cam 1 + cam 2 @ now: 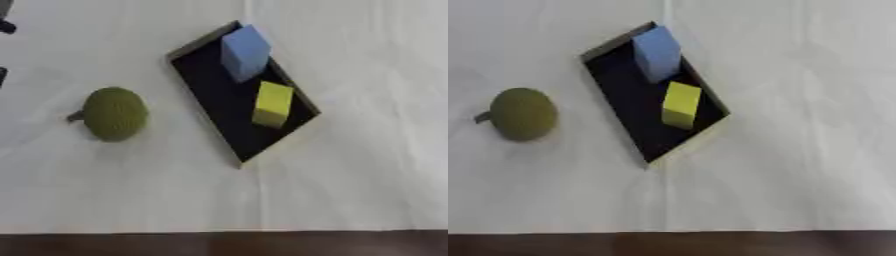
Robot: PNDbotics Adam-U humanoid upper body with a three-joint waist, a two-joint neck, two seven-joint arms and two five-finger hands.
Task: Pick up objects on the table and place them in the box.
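You have two blocks already lying in the black box: the blue block sits at its far end, leaning against or over the right-hand wall, and the yellow block lies nearer you, close against that same long wall, the two just apart. That crowding to one side leaves the box's left half of dark floor bare, so, as I judge it, that is where your next drop should go. The one thing still out on the white tablecloth is the olive-green round object, with a short dark stub at its left; it rests well apart from the box, to the box's left. Neither of your hands can be made out here: only small dark shapes show at the upper left edge of the left eye view, and you cannot tell from them whether fingers are spread, narrow or holding anything. The cloth between the green object and the box is bare, so a carry to the right looks unobstructed. Mind the box's raised left wall, and the table's near edge below, where a dark band begins.
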